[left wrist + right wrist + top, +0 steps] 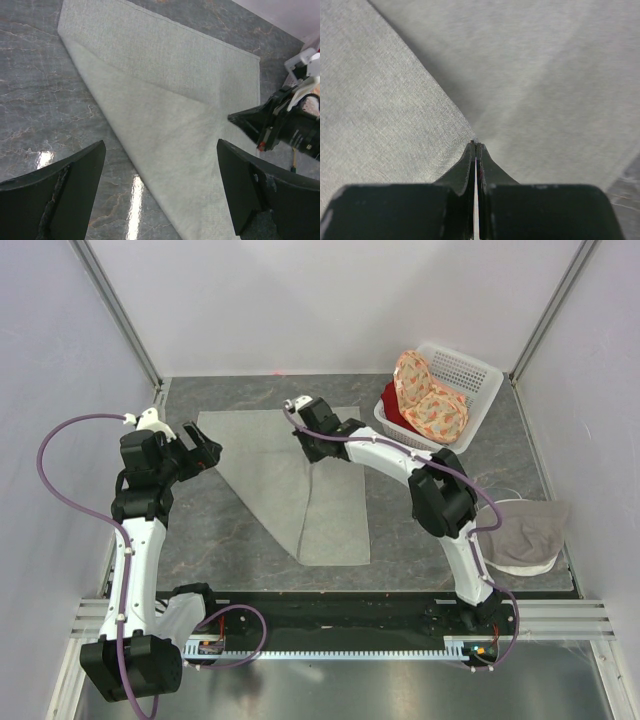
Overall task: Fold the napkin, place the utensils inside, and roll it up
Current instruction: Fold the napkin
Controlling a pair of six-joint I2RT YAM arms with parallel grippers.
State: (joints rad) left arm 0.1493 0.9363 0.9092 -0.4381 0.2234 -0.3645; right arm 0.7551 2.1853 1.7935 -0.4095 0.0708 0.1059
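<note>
The sage-grey napkin [300, 485] lies on the dark marble table, with one part folded over along a slanting crease. It also shows in the left wrist view [170, 75] and the right wrist view [545, 75]. My right gripper [312, 447] is low over the napkin's middle. Its jaws [475, 144] are pressed together and pinch the cloth where the fold line ends; it also shows in the left wrist view [247, 120]. My left gripper [207, 455] is open and empty, hovering above the napkin's left folded edge [161, 145]. No fork is in view.
A white basket [478, 375] at the back right holds an orange floral cloth [425, 395] and a red cloth [393, 405]. A paler beige-grey cloth [525, 532] lies at the right edge. Walls and frame posts enclose the table.
</note>
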